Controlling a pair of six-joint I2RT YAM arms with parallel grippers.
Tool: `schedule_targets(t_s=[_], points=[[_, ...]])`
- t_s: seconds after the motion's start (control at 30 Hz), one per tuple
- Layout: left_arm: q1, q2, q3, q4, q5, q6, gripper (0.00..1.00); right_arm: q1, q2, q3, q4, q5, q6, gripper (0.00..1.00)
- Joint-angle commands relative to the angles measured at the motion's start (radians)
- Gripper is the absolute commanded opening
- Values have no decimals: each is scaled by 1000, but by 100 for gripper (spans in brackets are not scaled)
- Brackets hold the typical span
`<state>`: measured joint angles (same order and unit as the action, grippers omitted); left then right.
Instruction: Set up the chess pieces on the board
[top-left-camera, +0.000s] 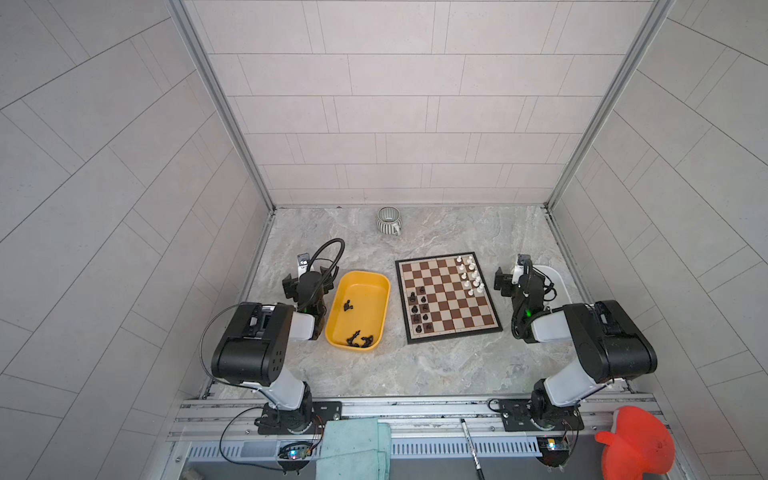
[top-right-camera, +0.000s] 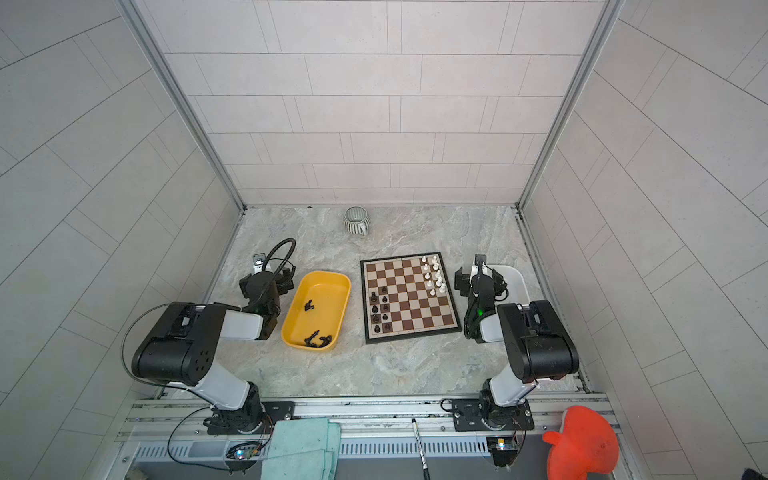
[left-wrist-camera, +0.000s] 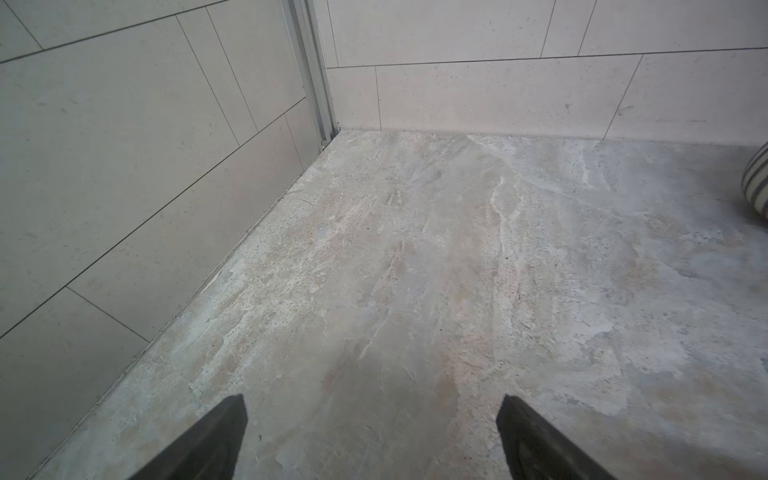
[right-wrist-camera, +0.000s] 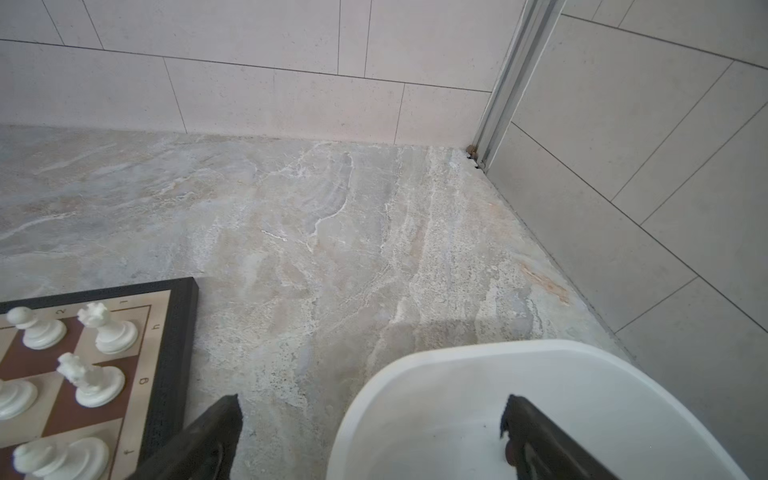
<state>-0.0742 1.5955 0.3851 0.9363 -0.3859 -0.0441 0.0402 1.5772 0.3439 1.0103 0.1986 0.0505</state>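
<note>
The board (top-left-camera: 451, 309) (top-right-camera: 415, 309) lies right of centre in both top views. Several white chess pieces (top-left-camera: 470, 274) stand along its right side at the far end, and several black ones (top-left-camera: 419, 309) stand on its left side. More black pieces (top-left-camera: 359, 340) lie in the yellow tray (top-left-camera: 365, 275). My left gripper (top-left-camera: 308, 279) (left-wrist-camera: 372, 401) is open over bare tabletop, left of the yellow tray. My right gripper (top-left-camera: 523, 279) (right-wrist-camera: 371, 401) is open between the board's corner (right-wrist-camera: 174, 345) and the white tray (right-wrist-camera: 457, 353), with one finger over that tray. Neither holds anything.
A striped mug (top-left-camera: 388, 220) (left-wrist-camera: 758, 183) stands near the back wall. The white tray (top-left-camera: 555, 276) sits by the right wall. Tiled walls close in both sides. A teal cloth (top-left-camera: 353, 449), a pen (top-left-camera: 469, 444) and a red object (top-left-camera: 636, 440) lie at the front rail.
</note>
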Motion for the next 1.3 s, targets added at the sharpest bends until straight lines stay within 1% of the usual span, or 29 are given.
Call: schedule_targets(t_s=[0.0, 0.9, 0.97, 1.17, 1.27], points=[[1, 1, 5, 10, 3, 3, 100, 6, 1, 12, -26, 19, -20, 99], [3, 0, 5, 8, 7, -3, 100, 15, 0, 10, -23, 27, -25, 99], [1, -4, -7, 30, 4, 4, 100, 15, 0, 9, -21, 28, -24, 99], [5, -4, -1, 15, -16, -5, 100, 12, 1, 10, -21, 27, -22, 99], [2, -10, -7, 23, -22, -1, 100, 3, -1, 6, -18, 6, -13, 99]])
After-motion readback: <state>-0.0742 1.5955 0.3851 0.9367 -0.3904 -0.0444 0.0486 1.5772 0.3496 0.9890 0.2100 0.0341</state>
